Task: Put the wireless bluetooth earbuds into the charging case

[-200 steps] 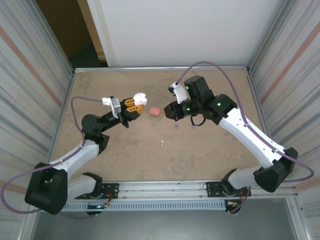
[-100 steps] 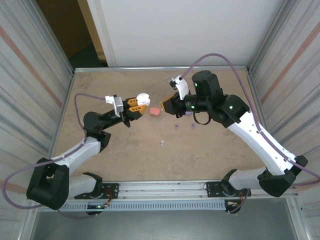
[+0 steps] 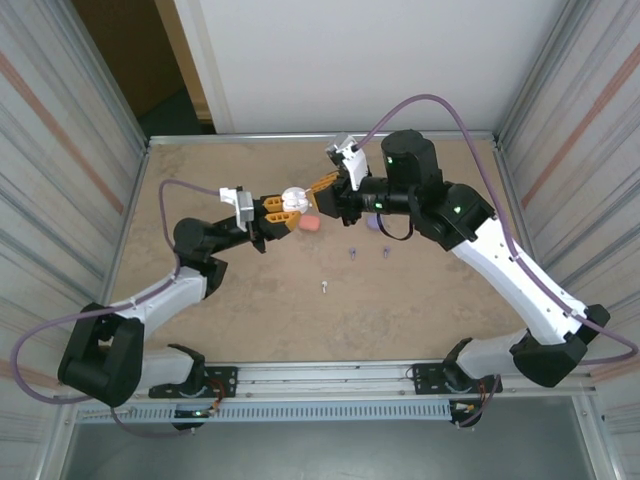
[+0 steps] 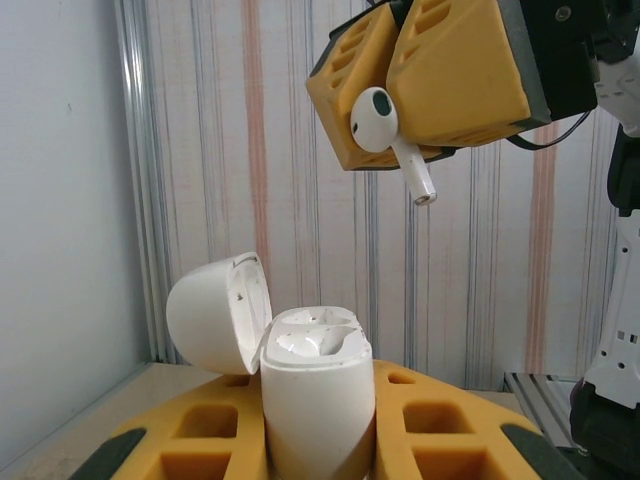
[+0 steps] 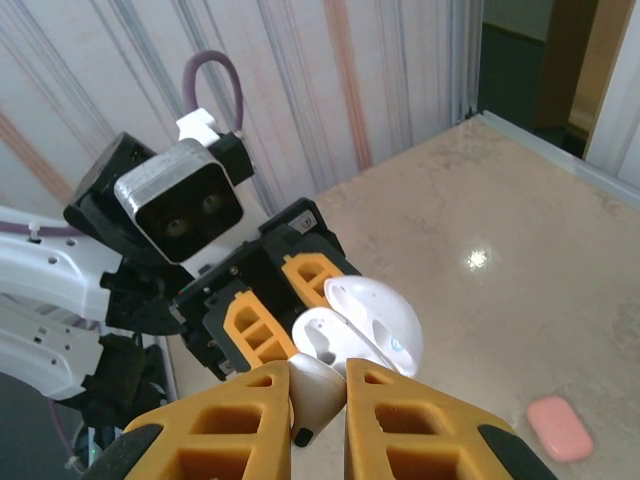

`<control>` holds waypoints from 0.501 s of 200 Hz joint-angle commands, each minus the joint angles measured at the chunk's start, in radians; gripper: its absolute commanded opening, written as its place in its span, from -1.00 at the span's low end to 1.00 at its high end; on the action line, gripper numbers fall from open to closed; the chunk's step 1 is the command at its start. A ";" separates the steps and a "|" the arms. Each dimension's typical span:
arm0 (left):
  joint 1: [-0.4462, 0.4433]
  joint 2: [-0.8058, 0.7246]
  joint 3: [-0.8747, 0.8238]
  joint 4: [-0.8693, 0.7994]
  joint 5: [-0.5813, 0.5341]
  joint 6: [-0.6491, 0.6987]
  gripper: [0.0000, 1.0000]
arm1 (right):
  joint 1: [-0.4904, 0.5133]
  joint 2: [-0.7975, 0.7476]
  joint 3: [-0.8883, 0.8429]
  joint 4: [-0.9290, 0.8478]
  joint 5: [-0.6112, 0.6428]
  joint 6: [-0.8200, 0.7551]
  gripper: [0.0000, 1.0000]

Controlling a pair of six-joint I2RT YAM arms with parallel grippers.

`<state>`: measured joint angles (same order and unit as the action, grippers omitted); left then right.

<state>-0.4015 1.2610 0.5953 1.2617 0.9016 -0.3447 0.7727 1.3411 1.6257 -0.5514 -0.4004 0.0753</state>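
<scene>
My left gripper (image 4: 316, 392) is shut on an open white charging case (image 4: 318, 400), held upright with its lid (image 4: 213, 312) swung back to the left. Both sockets look unfilled. My right gripper (image 5: 318, 382) is shut on a white earbud (image 5: 320, 392). From the left wrist, that earbud (image 4: 374, 120) hangs above the case and a little to its right, stem pointing down-right, apart from the case. In the top view the left gripper (image 3: 277, 208) and right gripper (image 3: 326, 186) meet over the table's far middle, the case (image 3: 293, 198) between them.
A pink case (image 3: 311, 223) lies on the table just below the grippers. Two purple earbuds (image 3: 352, 254) (image 3: 386, 252) and a small white earbud (image 3: 326, 287) lie nearer the front. A purple thing (image 3: 373, 226) peeks from under the right arm.
The right gripper has risen higher and moved a little left with the white earbud, up to the case. The left gripper has carried the case a little to the right.
</scene>
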 commanded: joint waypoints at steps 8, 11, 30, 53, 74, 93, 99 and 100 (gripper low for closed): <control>-0.012 0.002 0.038 0.041 0.029 -0.011 -1.00 | 0.016 0.029 0.052 0.042 -0.023 -0.040 -0.69; -0.013 0.003 0.038 0.041 0.029 -0.012 -1.00 | 0.018 0.033 0.055 0.042 -0.022 -0.041 -0.69; -0.017 0.005 0.042 0.041 0.031 -0.011 -1.00 | 0.028 0.049 0.065 0.044 -0.016 -0.048 -0.68; -0.020 0.006 0.044 0.041 0.031 -0.012 -1.00 | 0.041 0.063 0.068 0.050 -0.002 -0.059 -0.68; -0.022 0.008 0.044 0.039 0.034 -0.011 -1.00 | 0.045 0.074 0.075 0.050 0.005 -0.060 -0.68; -0.021 0.006 0.044 0.038 0.035 -0.012 -1.00 | 0.046 0.083 0.078 0.048 0.011 -0.063 -0.68; -0.022 0.006 0.044 0.039 0.035 -0.011 -1.00 | 0.046 0.085 0.077 0.048 0.015 -0.065 -0.68; -0.022 0.006 0.044 0.039 0.035 -0.012 -1.00 | 0.046 0.085 0.077 0.048 0.014 -0.065 -0.68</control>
<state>-0.4149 1.2652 0.6098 1.2617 0.9184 -0.3450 0.8124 1.4128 1.6611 -0.5228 -0.3965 0.0391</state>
